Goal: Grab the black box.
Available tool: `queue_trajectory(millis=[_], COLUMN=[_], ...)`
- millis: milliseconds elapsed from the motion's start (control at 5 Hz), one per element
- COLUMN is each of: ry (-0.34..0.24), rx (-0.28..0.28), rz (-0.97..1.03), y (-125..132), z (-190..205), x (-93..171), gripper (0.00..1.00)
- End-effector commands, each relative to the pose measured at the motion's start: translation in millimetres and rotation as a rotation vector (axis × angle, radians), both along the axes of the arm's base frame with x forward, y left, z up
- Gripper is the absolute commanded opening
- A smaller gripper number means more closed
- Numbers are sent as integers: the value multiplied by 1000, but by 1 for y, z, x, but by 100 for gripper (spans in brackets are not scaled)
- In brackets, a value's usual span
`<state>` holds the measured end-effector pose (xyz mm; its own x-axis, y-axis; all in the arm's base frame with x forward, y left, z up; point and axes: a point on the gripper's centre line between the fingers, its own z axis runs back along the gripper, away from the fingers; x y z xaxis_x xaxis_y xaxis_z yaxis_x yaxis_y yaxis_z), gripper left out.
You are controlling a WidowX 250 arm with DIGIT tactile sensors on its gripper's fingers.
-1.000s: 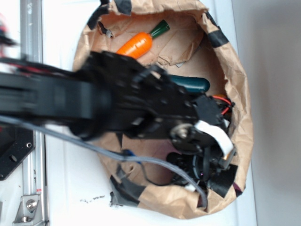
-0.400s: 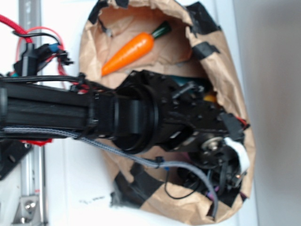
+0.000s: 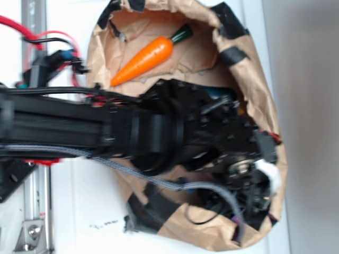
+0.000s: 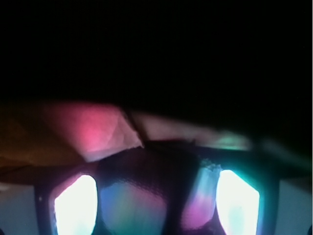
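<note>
1. Overhead, the black arm [image 3: 79, 129] reaches from the left across a crumpled brown paper bag [image 3: 267, 106] that lies on the white table [image 3: 74, 211].
2. Its pincer [image 3: 249, 196] is sunk into the lower right corner of the bag, among dark cables and black tape patches.
3. Whether the pincer is wide, narrow or holding anything cannot be told: the exterior view hides the fingers behind the wrist housing, and the wrist view is almost wholly dark.
4. That wrist view shows only two bright glowing patches low in the frame, with a dark mass between them and a pinkish fold of paper [image 4: 105, 129] above on the left.
5. The black box cannot be singled out with certainty; the dark shapes beneath the pincer in the bag's lower right corner are too murky to name.
6. An orange toy carrot [image 3: 143, 61] with a green top lies tilted in the upper part of the bag, well apart from the pincer.
7. A grey cable [image 3: 175, 185] loops from the arm down toward the bag's lower edge.
</note>
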<state>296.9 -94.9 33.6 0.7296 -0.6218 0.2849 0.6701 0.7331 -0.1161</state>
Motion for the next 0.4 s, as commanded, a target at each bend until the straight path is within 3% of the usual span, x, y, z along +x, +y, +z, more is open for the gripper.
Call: queue_trajectory(millis=[0, 200], ry=[-62, -37], rx=[112, 58], rz=[378, 405], y=[81, 93], z=[53, 61], x=[-26, -23], gripper=[0, 0])
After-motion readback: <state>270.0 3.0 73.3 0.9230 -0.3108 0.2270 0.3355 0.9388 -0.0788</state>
